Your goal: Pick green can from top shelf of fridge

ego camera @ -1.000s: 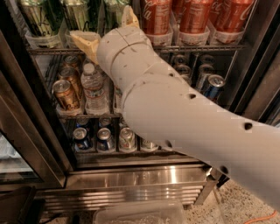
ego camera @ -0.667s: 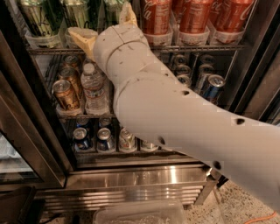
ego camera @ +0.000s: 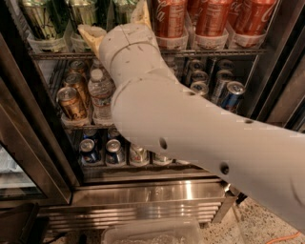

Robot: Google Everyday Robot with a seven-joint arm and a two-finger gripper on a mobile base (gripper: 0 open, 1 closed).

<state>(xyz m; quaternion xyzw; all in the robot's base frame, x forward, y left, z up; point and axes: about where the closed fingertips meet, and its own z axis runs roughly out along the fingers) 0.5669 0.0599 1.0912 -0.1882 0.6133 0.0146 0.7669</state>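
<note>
Our pale two-finger gripper (ego camera: 116, 23) hangs at the thin wire top shelf (ego camera: 57, 55) of the dark-framed glass-door fridge (ego camera: 29, 143)
The shiny light-green metal can (ego camera: 125, 8) stands near the shelf's front edge, just behind the gripper, left of the red cola cans (ego camera: 169, 19); the grip is released
</note>
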